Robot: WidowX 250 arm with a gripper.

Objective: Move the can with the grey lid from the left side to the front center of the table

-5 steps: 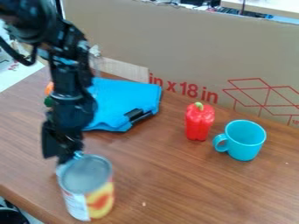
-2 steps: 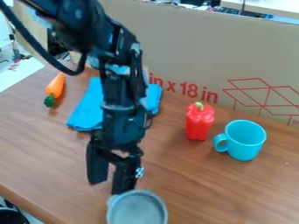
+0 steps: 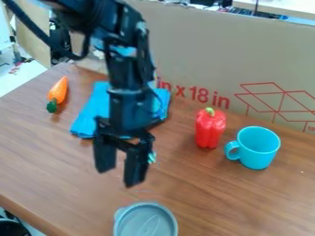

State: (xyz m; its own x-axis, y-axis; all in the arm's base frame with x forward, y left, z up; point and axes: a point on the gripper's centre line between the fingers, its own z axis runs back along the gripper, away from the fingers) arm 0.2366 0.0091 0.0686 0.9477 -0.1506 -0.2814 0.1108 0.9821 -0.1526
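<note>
Above the table's left-centre hangs my black gripper (image 3: 117, 179), its two fingers spread apart with nothing between them. Below and a little right of it, the can (image 3: 146, 222) stands near the front edge, its grey lid facing up and its lower part cut off by the view's bottom. Behind the gripper lies a blue cloth (image 3: 92, 113), partly hidden by the arm. A red pepper (image 3: 210, 128) stands upright to the right, with a turquoise mug (image 3: 257, 147) beside it, handle toward the pepper. An orange carrot (image 3: 58, 92) with a green end lies at the upper left.
A large cardboard panel (image 3: 209, 55) stands along the back of the wooden table (image 3: 215, 198). The table's left front edge slants down at the lower left, with a dark round object (image 3: 12, 228) beyond it.
The gripper and can moved right together from the left front. The gripper has since let go and risen away from the can, which stays at the bottom. The carrot has come into full view.
</note>
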